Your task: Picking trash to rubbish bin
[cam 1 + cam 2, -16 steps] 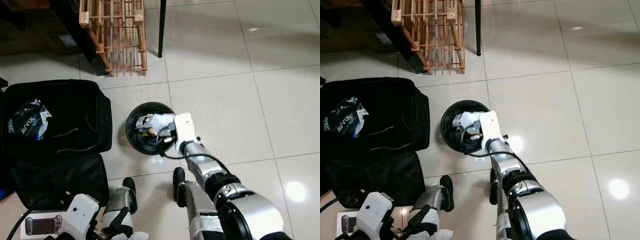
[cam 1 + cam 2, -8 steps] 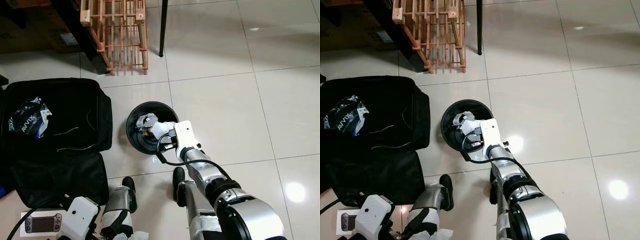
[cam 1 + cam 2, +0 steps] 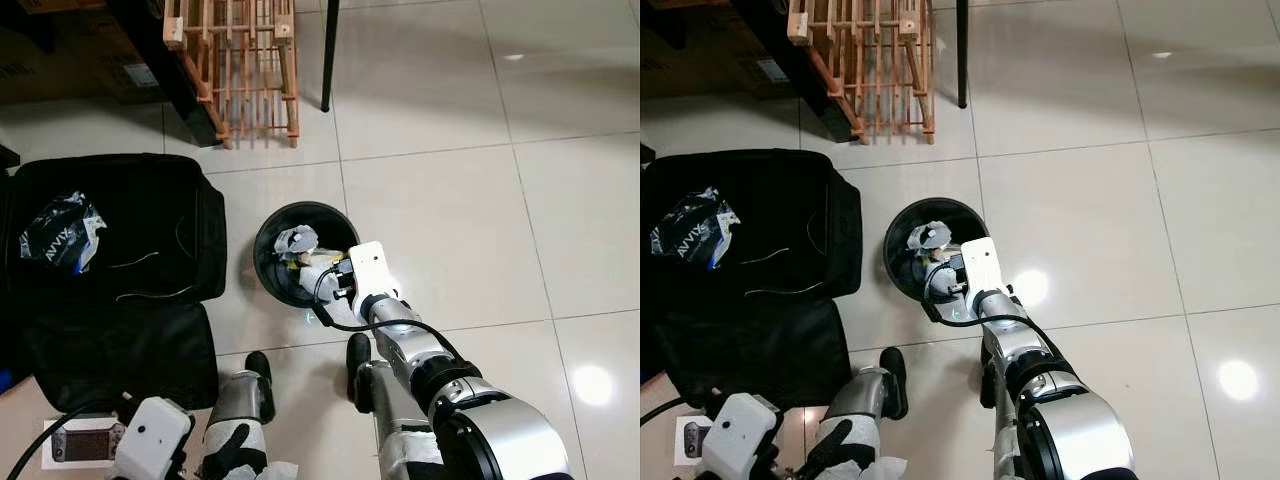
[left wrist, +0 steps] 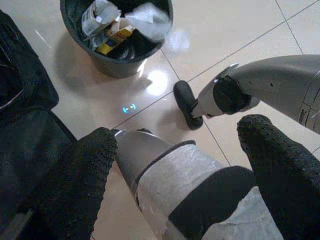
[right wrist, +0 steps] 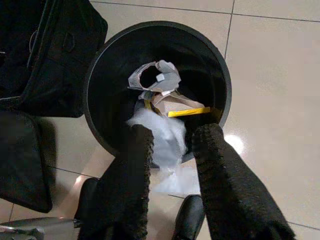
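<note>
1. Right gripper [image 5: 170, 145]: over the bin's near rim, fingers parted, white crumpled paper [image 5: 167, 137] let go.
2. Bin [image 3: 268, 250]: black, round, on tiled floor, holding paper scraps.
3. Left gripper [image 4: 182, 165]: fingers spread, nothing between them, low beside the robot's leg.
4. Wrapper [image 3: 60, 230]: lettered "AVVIX", on the black bag [image 3: 170, 200].

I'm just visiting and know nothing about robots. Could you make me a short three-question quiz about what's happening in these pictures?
1. True or false: the right gripper is over the black rubbish bin.
2. What does the right gripper hold? A) a yellow box B) white crumpled paper C) nothing
3. Fill in: the open black bag lies on the robot's ____ side of the bin.

Key:
1. True
2. C, its fingers have let go of the paper above the bin's near rim.
3. Left; a crumpled wrapper lies inside it.
</note>
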Controlling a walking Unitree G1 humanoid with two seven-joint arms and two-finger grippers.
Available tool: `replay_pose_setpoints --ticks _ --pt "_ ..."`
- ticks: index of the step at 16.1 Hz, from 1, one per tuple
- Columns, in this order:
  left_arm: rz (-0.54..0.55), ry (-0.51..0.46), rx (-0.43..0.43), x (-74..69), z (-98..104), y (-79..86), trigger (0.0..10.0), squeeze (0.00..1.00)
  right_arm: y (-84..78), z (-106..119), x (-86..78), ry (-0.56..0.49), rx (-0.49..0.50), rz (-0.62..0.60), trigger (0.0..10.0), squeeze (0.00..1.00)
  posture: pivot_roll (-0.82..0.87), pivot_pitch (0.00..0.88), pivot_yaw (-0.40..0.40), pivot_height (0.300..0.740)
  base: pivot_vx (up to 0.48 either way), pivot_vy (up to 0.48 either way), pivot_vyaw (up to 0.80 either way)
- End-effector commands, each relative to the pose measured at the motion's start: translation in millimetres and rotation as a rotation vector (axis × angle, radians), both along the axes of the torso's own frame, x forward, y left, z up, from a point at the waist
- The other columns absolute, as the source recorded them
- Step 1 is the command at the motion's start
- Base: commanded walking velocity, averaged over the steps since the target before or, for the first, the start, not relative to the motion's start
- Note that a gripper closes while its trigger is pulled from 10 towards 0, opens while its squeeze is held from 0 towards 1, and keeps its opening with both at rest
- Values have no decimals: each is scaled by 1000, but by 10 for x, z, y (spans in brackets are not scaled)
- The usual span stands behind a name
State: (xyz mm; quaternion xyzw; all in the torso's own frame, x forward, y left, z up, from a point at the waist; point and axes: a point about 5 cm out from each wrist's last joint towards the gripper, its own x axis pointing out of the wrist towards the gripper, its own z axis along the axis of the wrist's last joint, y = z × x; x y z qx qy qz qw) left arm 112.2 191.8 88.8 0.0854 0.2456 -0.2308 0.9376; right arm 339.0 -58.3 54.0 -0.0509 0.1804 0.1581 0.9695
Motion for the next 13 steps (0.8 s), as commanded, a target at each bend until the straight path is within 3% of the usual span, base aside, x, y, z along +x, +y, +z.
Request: replay_pose_setpoints --ticks 1,11,12,13 --pt "8 49 -2 -93 -47 1 10000 0 -13 -183 -127 75 -14 -5 10000 1000 387 625 12 740 0 0 0" --pt "-2 41 5 -3 -80 8 10000 0 -102 -191 -117 62 -27 -27 10000 1000 373 601 18 740 0 0 0" --pt "-5 26 3 53 -88 -3 10000 0 -126 -160 -91 41 -29 -35 10000 808 360 574 12 740 0 0 0" --pt "-7 17 1 87 -92 -12 10000 0 -143 -140 -75 27 -29 -41 10000 741 354 564 10 740 0 0 0"
